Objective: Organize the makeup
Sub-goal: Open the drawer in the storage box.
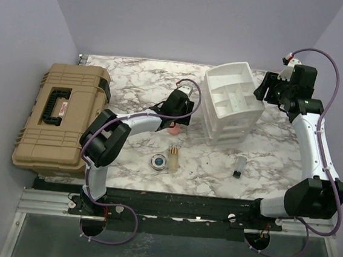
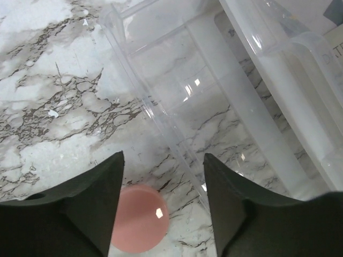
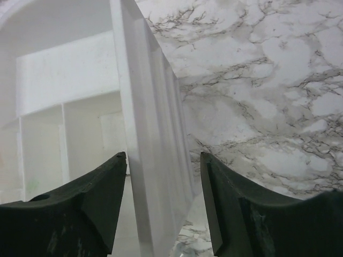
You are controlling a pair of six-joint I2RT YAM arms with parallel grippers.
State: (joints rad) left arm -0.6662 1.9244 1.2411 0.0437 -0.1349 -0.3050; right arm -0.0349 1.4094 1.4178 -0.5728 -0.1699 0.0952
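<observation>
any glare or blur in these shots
Top external: even light, only soft shadows on the marble table. Left wrist: small glints on the pink puff and the organizer. Right wrist: organizer wall washed out white, marble crisp.

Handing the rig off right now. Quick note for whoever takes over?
Left pincer: open, holding nothing, poised over the pink puff, which lies beside the white organizer.
Right pincer: open, astride one organizer wall, not clamped.
Loose on the table in front of the organizer: blue compact, amber bottle, dark vial.
Done: no makeup visible in the organizer's compartments yet.
Left: probably puff first, then the other three, all into the organizer.
</observation>
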